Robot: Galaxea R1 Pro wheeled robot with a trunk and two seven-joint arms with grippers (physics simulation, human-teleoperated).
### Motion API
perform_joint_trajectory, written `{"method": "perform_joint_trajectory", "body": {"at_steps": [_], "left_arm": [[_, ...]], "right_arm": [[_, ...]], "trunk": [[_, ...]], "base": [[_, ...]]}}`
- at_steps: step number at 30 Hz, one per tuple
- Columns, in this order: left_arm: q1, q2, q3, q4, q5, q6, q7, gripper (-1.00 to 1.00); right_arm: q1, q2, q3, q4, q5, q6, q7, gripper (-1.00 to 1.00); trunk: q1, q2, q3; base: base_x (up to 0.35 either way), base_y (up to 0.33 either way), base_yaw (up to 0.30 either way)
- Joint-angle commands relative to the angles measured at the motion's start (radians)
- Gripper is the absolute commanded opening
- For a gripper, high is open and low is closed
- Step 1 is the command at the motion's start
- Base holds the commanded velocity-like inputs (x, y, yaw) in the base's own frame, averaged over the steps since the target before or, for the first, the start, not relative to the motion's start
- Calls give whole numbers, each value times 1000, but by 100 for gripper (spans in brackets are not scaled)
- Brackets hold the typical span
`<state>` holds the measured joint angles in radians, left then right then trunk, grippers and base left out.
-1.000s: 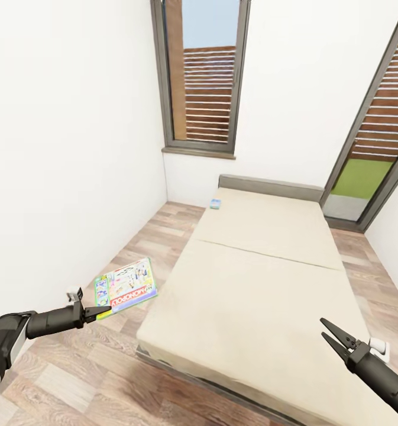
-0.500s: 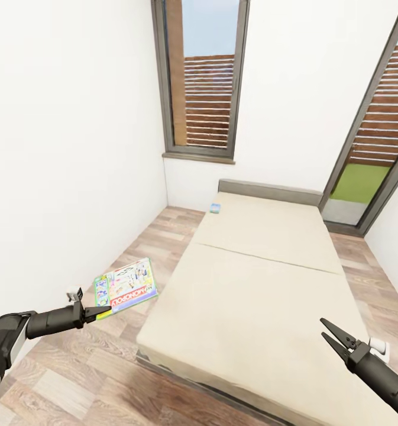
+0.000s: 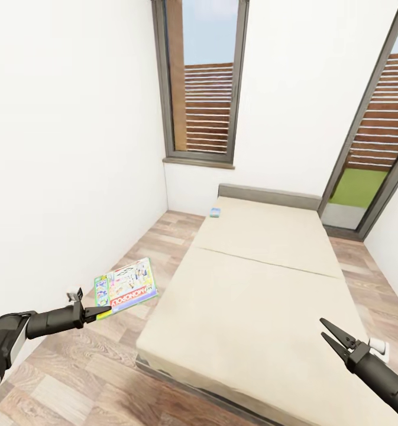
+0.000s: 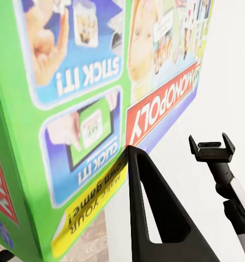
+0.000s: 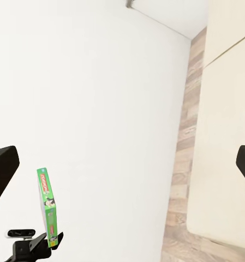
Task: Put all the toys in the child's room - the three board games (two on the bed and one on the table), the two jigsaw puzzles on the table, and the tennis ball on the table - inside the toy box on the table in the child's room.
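My left gripper (image 3: 104, 311) is shut on a corner of a green Monopoly board game (image 3: 126, 285), held flat in the air over the floor left of the bed; the box fills the left wrist view (image 4: 84, 98) and appears edge-on in the right wrist view (image 5: 47, 207). A small blue board game (image 3: 215, 212) lies on the far left corner of the beige bed (image 3: 264, 278). My right gripper (image 3: 327, 332) stands open above the bed's near right part, nothing between its fingers. The table and toy box are out of view.
A white wall (image 3: 68, 148) runs close along my left. A strip of wood floor (image 3: 151, 236) lies between wall and bed. A tall window (image 3: 203, 83) is at the back and a glass door (image 3: 376, 154) at the right.
The whole picture has slid downward a little, so the camera has tilted or risen slightly. Both arms and the held game keep the same places in view.
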<state>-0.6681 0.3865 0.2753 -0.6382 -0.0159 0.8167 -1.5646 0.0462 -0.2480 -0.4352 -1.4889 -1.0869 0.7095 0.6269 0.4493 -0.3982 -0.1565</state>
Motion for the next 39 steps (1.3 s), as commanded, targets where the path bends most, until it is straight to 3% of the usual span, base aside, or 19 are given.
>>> {"method": "perform_joint_trajectory", "body": {"at_steps": [1,39], "left_arm": [[-1,0,0,0,-2,8,-6,-100],[-1,-1,-2,0,-6,10,-6,-100]], "right_arm": [[0,0,-1,-1,-5,7,-1,100],[0,0,-1,0,-5,7,-1,100]], "trunk": [[1,-2,0],[1,-2,63]], "base": [[0,0,0],[0,0,0]]}}
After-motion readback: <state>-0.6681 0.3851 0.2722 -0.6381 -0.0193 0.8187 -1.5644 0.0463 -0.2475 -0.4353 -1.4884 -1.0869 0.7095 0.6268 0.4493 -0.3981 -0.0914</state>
